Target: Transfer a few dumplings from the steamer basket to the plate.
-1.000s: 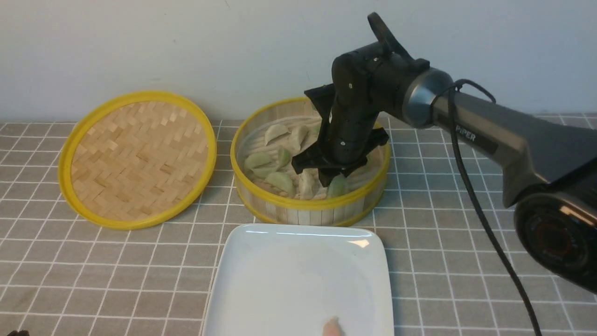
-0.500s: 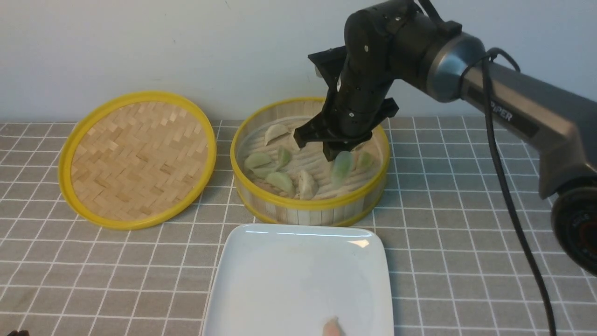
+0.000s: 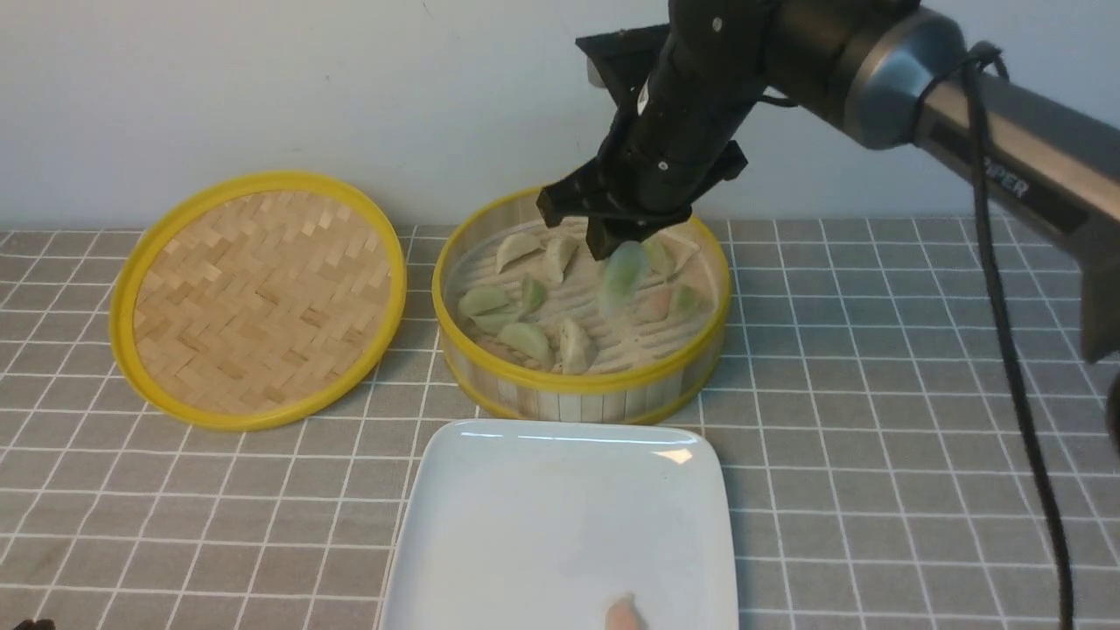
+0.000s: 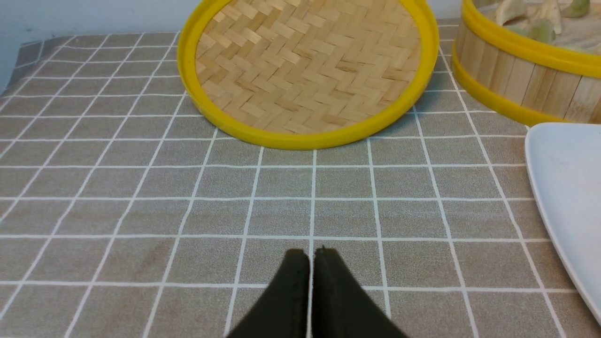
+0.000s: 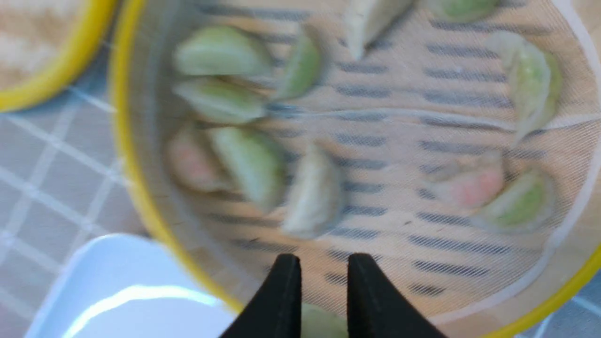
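Note:
The steamer basket (image 3: pixel 577 385) stands at the back centre with several dumplings (image 3: pixel 525 337) on its floor. My right gripper (image 3: pixel 617 249) hangs above the basket, shut on a pale green dumpling (image 3: pixel 623 273) that dangles below its fingers. The right wrist view shows that dumpling (image 5: pixel 319 324) wedged between the jaws of the right gripper (image 5: pixel 320 260), over the basket. The white plate (image 3: pixel 560 507) lies in front of the basket with one pinkish dumpling (image 3: pixel 623 615) at its near edge. My left gripper (image 4: pixel 310 253) is shut and empty, low over the tablecloth.
The flat woven lid (image 3: pixel 258 297) leans against the back wall left of the basket, ahead of the left gripper. A grey checked tablecloth (image 3: pixel 875 437) covers the table. The right arm's black cable (image 3: pixel 1006 350) hangs down on the right side.
My right gripper has risen out of the basket with the green dumpling, moving up and a little toward the back. The left arm has not moved.

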Controlling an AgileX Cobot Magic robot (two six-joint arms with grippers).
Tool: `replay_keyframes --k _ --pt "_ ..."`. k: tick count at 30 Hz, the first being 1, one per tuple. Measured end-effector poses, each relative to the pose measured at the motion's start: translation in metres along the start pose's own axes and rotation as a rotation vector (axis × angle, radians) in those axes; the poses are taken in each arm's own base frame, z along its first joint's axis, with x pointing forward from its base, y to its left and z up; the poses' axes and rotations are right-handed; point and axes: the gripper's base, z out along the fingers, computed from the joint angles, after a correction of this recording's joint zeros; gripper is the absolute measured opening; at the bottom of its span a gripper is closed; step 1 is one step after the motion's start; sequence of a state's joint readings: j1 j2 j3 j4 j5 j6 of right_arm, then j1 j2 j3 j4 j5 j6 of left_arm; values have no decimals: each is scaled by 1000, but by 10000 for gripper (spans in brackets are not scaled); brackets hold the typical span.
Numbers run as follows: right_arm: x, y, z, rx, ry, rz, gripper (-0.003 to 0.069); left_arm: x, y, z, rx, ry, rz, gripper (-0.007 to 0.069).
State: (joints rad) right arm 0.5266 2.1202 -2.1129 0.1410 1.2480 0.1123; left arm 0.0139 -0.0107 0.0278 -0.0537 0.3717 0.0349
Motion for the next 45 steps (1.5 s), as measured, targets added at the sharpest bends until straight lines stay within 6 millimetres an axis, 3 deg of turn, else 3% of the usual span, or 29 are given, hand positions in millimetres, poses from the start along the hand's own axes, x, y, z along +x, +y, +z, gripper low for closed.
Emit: replay_keyframes --k 4,5,6,10,13,18,24,25,28,29,30,33,35,37,38,41,42,43,45 --pt "22 12 -15 -53 50 -9 106 0 0 0 0 0 0 -5" --pt "39 19 -11 -61 108 -29 106 0 0 0 0 0 0 -5" --pt "41 20 -11 -60 115 -30 106 0 0 0 0 0 0 -5" --pt "81 25 28 -56 297 -44 101 0 0 0 0 0 0 -5" --pt "97 21 56 -55 392 -5 30 0 0 0 0 0 0 -5" --pt "102 20 79 -67 430 25 57 0 0 0 0 0 0 -5" --pt "92 21 72 -52 386 0 223 0 0 0 0 0 0 -5" --pt "91 21 70 -47 379 -6 223 0 0 0 0 0 0 -5" --pt "71 23 29 -15 249 -52 259 0 0 0 0 0 0 -5" --pt "71 22 29 -12 249 -53 259 0 0 0 0 0 0 -5" --pt "64 25 -11 -8 156 -65 251 0 0 0 0 0 0 -5" --pt "62 27 -63 -10 44 -63 230 0 0 0 0 0 0 -5" --pt "72 29 -138 -22 -117 -55 192 0 0 0 0 0 1 -5" --pt "83 28 -171 -27 -183 -53 176 0 0 0 0 0 1 -5" --pt "100 25 -206 -30 -252 -48 150 0 0 0 0 0 1 -5" --pt "148 14 -263 -28 -418 -53 106 0 0 0 0 0 1 -5" --pt "151 13 -266 -30 -440 -55 100 0 0 0 0 0 1 -5" --pt "180 6 -289 -33 -569 -63 82 0 0 0 0 0 1 -5" --pt "219 -5 -300 -30 -745 -84 57 0 0 0 0 0 1 -5"
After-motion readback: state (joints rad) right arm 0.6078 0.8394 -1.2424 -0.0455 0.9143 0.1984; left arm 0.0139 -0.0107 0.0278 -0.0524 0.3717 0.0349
